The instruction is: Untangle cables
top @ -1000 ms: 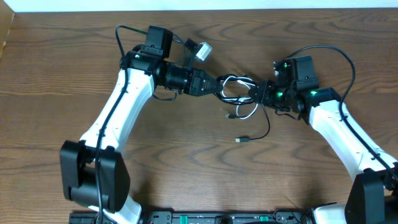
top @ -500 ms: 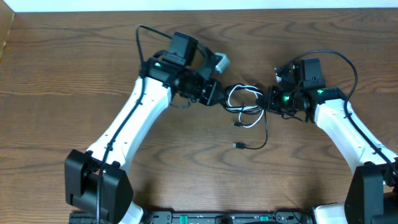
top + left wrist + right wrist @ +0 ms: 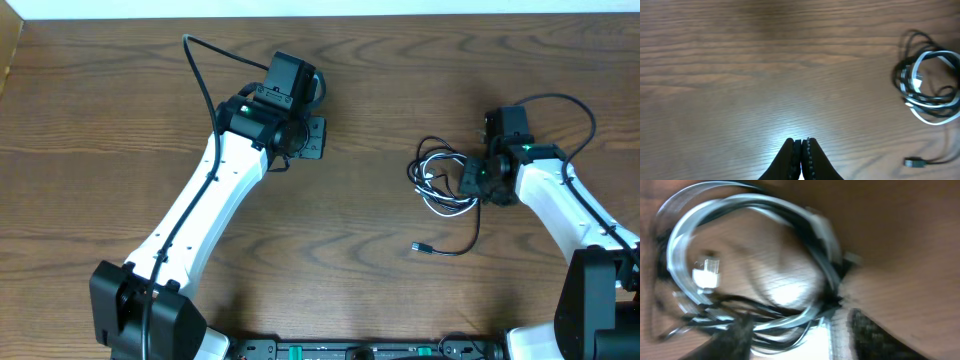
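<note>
The black and white cables [image 3: 440,178] lie in one tangled coil on the wooden table, right of centre. A black tail runs from the coil to a small plug [image 3: 420,246]. My right gripper [image 3: 469,178] is at the coil's right edge. In the blurred right wrist view its fingers [image 3: 737,337] stand wide apart, open, with cable loops [image 3: 790,312] passing between them and a white plug [image 3: 706,272] inside the coil. My left gripper [image 3: 314,138] is shut and holds nothing, well to the left of the coil [image 3: 927,82]. Its closed tips [image 3: 801,143] hover over bare wood.
The table's far edge [image 3: 320,16] meets a white surface along the top. Thick black wires [image 3: 200,75] loop off each arm. In the left wrist view the black plug [image 3: 912,162] lies near the lower right corner.
The left gripper has left the coil and drawn back to the left. The right arm has dragged the coil rightward and toward the front. The right jaws now stand apart.
</note>
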Action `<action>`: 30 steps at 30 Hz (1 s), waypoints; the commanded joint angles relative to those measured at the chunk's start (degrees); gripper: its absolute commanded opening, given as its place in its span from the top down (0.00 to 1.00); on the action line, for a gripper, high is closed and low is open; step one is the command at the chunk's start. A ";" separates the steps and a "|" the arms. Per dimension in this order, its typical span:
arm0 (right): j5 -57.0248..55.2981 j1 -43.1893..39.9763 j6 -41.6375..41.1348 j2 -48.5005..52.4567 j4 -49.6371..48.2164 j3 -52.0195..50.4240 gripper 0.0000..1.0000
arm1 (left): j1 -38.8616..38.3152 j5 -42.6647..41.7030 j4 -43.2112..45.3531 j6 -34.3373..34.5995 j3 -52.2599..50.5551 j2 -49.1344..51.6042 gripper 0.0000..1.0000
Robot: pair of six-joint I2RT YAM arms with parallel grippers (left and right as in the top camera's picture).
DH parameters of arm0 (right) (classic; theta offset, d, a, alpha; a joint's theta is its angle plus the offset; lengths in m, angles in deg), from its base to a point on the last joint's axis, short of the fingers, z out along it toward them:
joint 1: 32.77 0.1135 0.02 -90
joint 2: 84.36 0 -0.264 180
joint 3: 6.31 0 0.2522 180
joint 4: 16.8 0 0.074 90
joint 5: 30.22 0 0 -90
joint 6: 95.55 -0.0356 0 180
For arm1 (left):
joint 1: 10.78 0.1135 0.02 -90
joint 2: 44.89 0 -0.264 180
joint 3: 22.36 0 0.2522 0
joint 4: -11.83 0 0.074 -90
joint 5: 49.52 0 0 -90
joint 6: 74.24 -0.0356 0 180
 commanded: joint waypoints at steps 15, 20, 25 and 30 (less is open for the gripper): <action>17.81 -13.20 1.88 -0.15 1.46 5.42 0.23 | -5.51 -18.34 9.29 23.98 1.20 13.22 0.39; 17.73 -13.90 2.27 -0.13 2.84 5.40 0.23 | -11.32 -20.87 20.55 31.69 1.20 20.48 0.32; 16.26 -13.90 2.27 -0.13 3.76 5.40 0.23 | -14.25 -20.87 26.36 36.85 1.20 25.90 0.32; 16.26 -13.90 2.27 -0.13 4.20 5.40 0.23 | -15.96 -20.65 35.60 40.37 1.20 28.65 0.33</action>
